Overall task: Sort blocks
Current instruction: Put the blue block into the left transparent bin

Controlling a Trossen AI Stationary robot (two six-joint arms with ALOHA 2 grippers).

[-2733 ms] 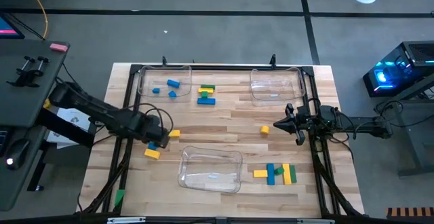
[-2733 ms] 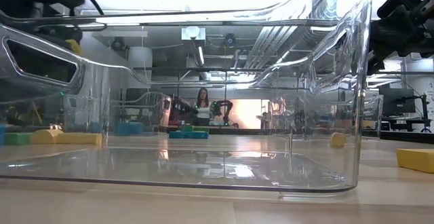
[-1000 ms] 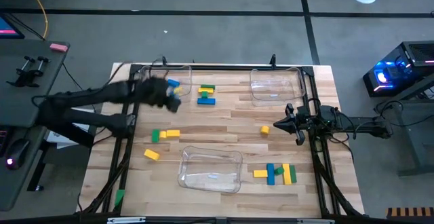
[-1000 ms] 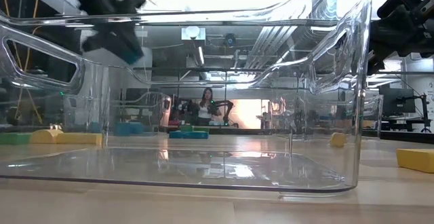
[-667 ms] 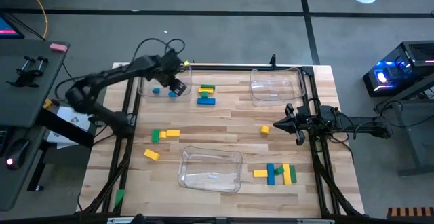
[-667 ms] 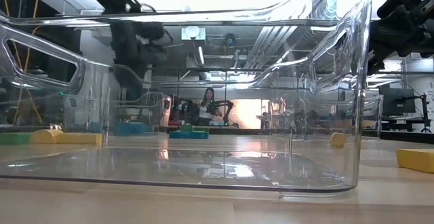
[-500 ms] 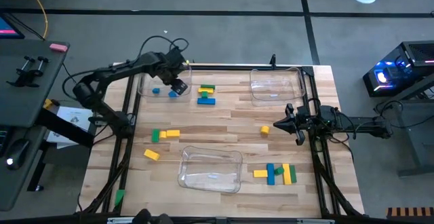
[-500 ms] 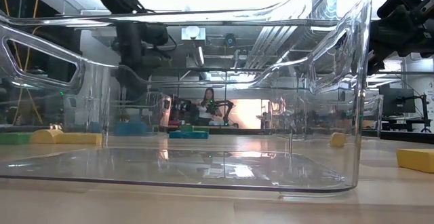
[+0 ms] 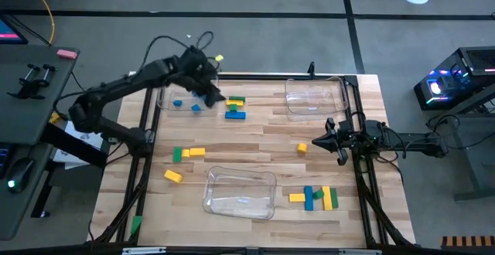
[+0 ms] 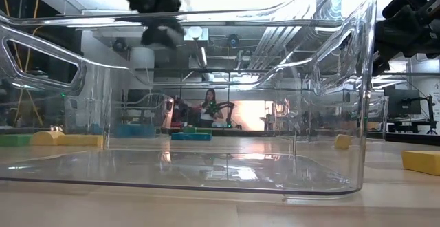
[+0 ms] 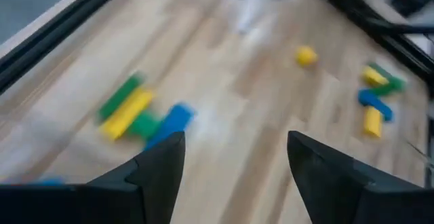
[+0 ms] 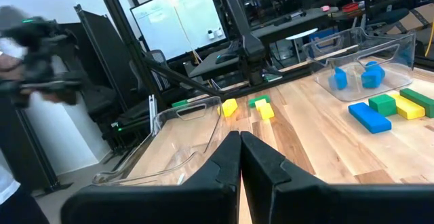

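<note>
1. since half a second ago the left gripper (image 9: 214,98) has swung out from over the far-left tray (image 9: 164,94) toward the table's middle, and it now hangs above the tray's inner edge, beside the mixed pile; its fingers (image 11: 159,166) stand apart with nothing between them.
2. that far-left tray is clear plastic and holds two blue blocks (image 9: 178,103), with one more likely hidden under the arm.
3. just beside this tray, on the bare wood, lies a small pile: a green and yellow pair (image 9: 236,100) with a small green block below it, then a blue bar (image 9: 235,115).
4. the far-right tray (image 9: 315,96) has nothing in it that can be seen.
5. the near tray (image 9: 240,192) at the table's front edge looks bare too; the low view looks straight through its clear walls.
6. left of the near tray sit a green cube (image 9: 176,154) touching a yellow bar (image 9: 193,153), and a loose yellow block (image 9: 172,175) nearer the front.
7. right of the near tray is a cluster of yellow, blue and green pieces (image 9: 315,198) lying together.
8. a single yellow cube (image 9: 302,147) rests near the middle, close to the right gripper (image 9: 315,142).
9. the right gripper waits well above the table's right side, its fingers (image 12: 224,166) pressed together on nothing.
</note>
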